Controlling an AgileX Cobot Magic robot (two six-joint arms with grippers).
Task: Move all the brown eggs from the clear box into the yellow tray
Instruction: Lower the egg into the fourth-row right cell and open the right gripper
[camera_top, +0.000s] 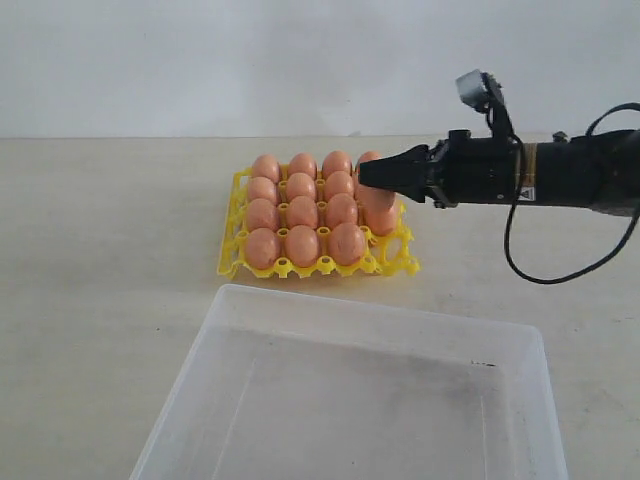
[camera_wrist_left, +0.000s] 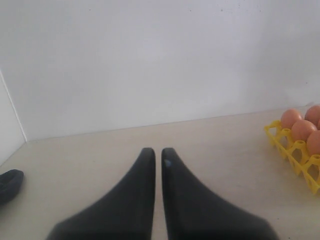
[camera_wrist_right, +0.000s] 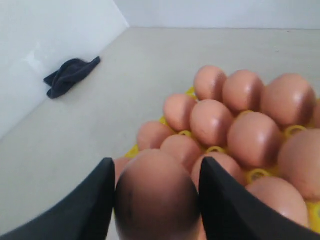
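over the right-hand column of the yellow tray (camera_top: 232, 225), toward its far rows, the right tool (camera_top: 366, 172) is clamped on one egg (camera_wrist_right: 156, 195), with a black finger (camera_wrist_right: 97, 200) pressed to each side of it. the other brown eggs (camera_top: 302, 212) sit in the tray's cups in tidy rows, touching or nearly touching their neighbours. the cup at the tray's corner nearest the exterior camera, on the right, shows only yellow lattice. the clear box (camera_top: 380, 320) lies on the bench (camera_top: 100, 250) just beside the tray, on its camera side. well apart from the tray, the left tool (camera_wrist_left: 157, 152) is held well above the bench, its two fingers closed almost together with nothing between them. a dark cloth (camera_wrist_right: 70, 75) lies crumpled on the bench, well apart from the tray, against the white wall (camera_wrist_right: 50, 40).
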